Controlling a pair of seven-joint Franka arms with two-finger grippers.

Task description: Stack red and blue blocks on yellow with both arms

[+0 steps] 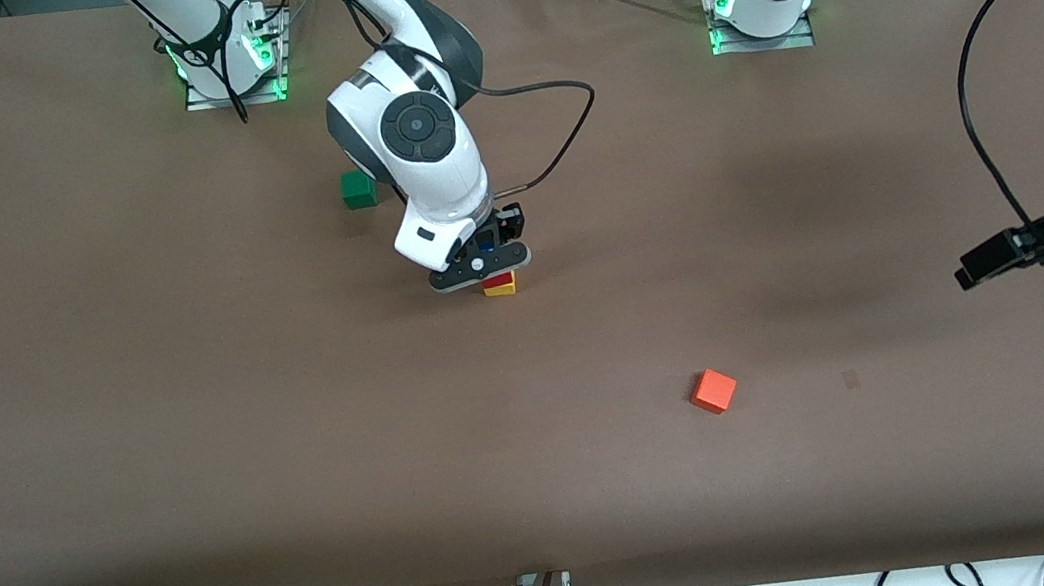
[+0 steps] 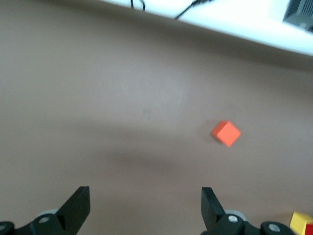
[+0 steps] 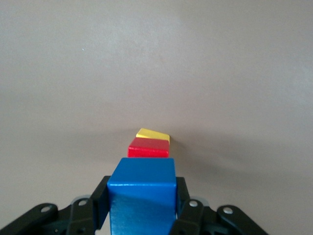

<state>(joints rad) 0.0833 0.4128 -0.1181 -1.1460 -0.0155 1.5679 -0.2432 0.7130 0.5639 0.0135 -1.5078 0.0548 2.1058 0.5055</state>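
The yellow block (image 1: 502, 288) sits mid-table with the red block (image 1: 497, 279) stacked on it. My right gripper (image 1: 481, 268) hangs directly over this stack, shut on the blue block (image 3: 142, 188). In the right wrist view the blue block fills the space between the fingers, with the red block (image 3: 149, 148) and the yellow block (image 3: 152, 133) just past it. I cannot tell whether blue touches red. My left gripper (image 1: 971, 270) moves in the air over the left arm's end of the table, open (image 2: 145, 208) and holding nothing.
An orange cube (image 1: 713, 391) lies nearer the front camera than the stack, toward the left arm's end; the left wrist view shows it too (image 2: 226, 133). A green cube (image 1: 357, 190) sits farther from the front camera, beside the right arm's forearm.
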